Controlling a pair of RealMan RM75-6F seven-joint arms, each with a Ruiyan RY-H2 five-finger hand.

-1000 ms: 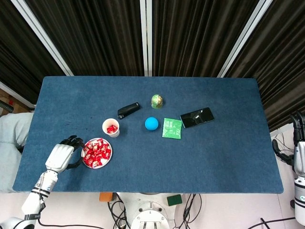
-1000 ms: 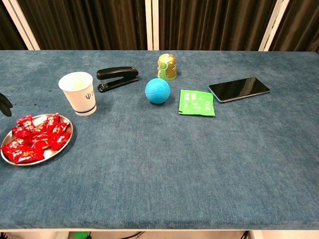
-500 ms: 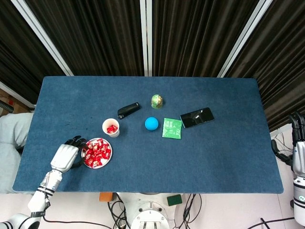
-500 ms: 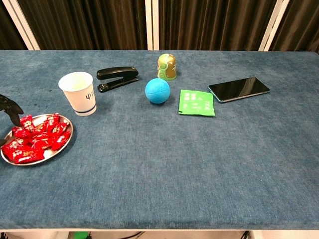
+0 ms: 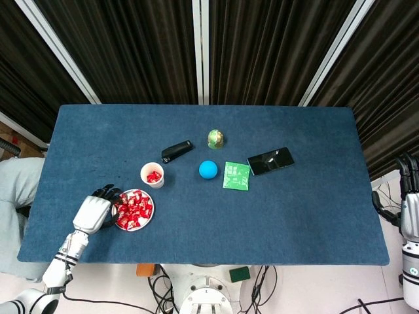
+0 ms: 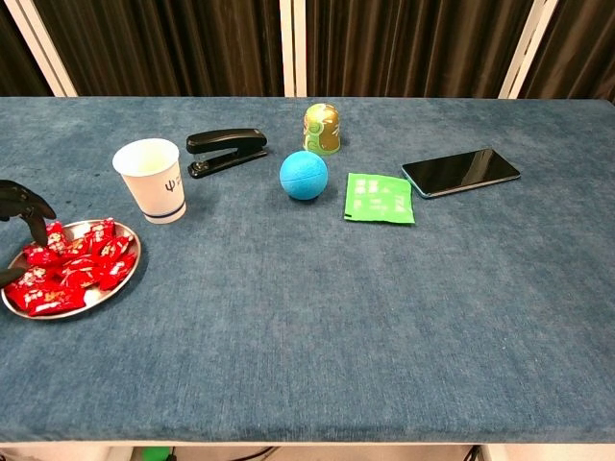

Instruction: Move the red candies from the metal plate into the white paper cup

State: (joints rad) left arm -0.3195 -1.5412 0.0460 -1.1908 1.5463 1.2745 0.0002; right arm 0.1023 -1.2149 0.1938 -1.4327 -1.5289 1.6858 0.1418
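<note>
The red candies [image 5: 133, 209] sit heaped on the metal plate [image 6: 108, 288], just right of your left hand [image 5: 93, 212], whose fingers [image 6: 29, 207] curl over the plate's left rim, holding nothing that I can see. The white paper cup [image 5: 152, 174] stands just beyond. Your right hand [image 5: 410, 196] hangs off-table, fingers apart.

Even, bright overhead light on the tabletop [image 5: 294, 216]; shadows soft and short. Both views sharp, no glare; dark curtains [image 6: 404, 48] swallow detail.

Left hand [image 5: 93, 211] at metal plate [image 5: 148, 218] of red candies [image 5: 133, 209], white paper cup [image 5: 152, 174] beyond
</note>
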